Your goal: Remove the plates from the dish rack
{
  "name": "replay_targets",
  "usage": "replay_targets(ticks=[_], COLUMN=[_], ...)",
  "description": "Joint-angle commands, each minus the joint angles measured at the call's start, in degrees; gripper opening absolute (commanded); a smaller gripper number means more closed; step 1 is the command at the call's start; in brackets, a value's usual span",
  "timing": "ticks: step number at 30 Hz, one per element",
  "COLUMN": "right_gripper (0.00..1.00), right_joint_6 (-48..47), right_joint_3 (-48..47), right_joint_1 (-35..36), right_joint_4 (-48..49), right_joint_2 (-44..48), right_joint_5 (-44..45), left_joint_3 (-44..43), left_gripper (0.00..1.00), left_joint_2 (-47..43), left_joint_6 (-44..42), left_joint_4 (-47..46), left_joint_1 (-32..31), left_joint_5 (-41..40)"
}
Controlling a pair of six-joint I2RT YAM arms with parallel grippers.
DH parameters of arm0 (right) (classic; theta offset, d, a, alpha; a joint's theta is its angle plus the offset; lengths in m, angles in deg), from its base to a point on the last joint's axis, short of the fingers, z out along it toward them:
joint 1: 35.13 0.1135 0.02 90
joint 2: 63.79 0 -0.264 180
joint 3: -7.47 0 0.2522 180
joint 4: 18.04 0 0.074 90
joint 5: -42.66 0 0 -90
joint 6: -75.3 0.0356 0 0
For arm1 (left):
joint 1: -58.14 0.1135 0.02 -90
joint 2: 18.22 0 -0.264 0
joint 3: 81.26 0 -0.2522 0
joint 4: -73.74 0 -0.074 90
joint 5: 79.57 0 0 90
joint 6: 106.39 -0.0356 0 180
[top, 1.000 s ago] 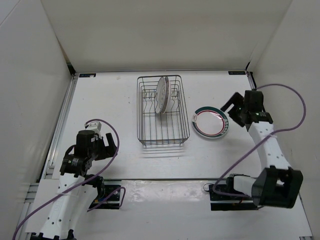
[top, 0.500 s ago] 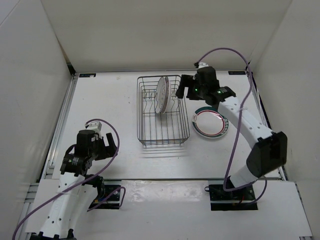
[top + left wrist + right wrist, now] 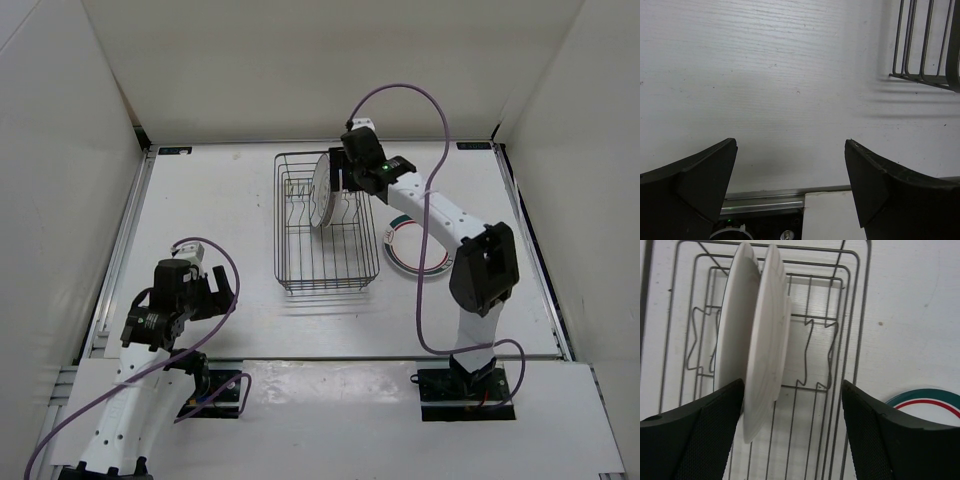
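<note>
**1 plate out, 2 left in the rack**

You have 1 ringed plate (image 3: 405, 252) lying flat on the table (image 3: 220, 210), just right of the rack (image 3: 300, 265). Count that one unloaded. 2 white plates (image 3: 765, 340) stand on edge in the rack's far half, close together. Your right gripper (image 3: 792, 385) hovers over them, fingers apart, holding nothing; the plates sit nearer one finger than centred. Your left gripper (image 3: 790, 145) is spread wide too, low over bare table, well apart from the rack. Judgement: about a third done, with 2 lifts remaining.
</note>
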Motion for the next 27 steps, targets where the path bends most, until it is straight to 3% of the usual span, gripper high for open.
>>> replay_targets(ticks=[1, 12, 25, 27], right_gripper=[0.8, 0.7, 0.33, 0.33], right_joint_6=[-1.0, -0.6, 1.2, 1.3], right_joint_3=[-4.7, -9.0, -12.0, -12.2], right_joint_1=[0.9, 2.8, 4.7, 4.8], right_joint_4=[-1.4, -1.2, -0.5, -0.6], right_joint_2=[-2.0, -8.1, -11.8, -11.4], right_joint_5=[7.9, 14.7, 17.1, 17.3], left_joint_3=[0.4, 0.6, 0.6, 0.6], left_gripper=[1.0, 1.0, 1.0, 1.0], left_joint_2=[-0.1, -0.3, -0.2, -0.2], left_joint_6=[0.0, 0.0, 0.0, -0.1], left_joint_4=[-0.9, -1.0, -1.1, -1.2], left_joint_1=[-0.2, -0.1, -0.2, -0.2], left_joint_5=[1.1, 1.4, 1.8, 1.7])
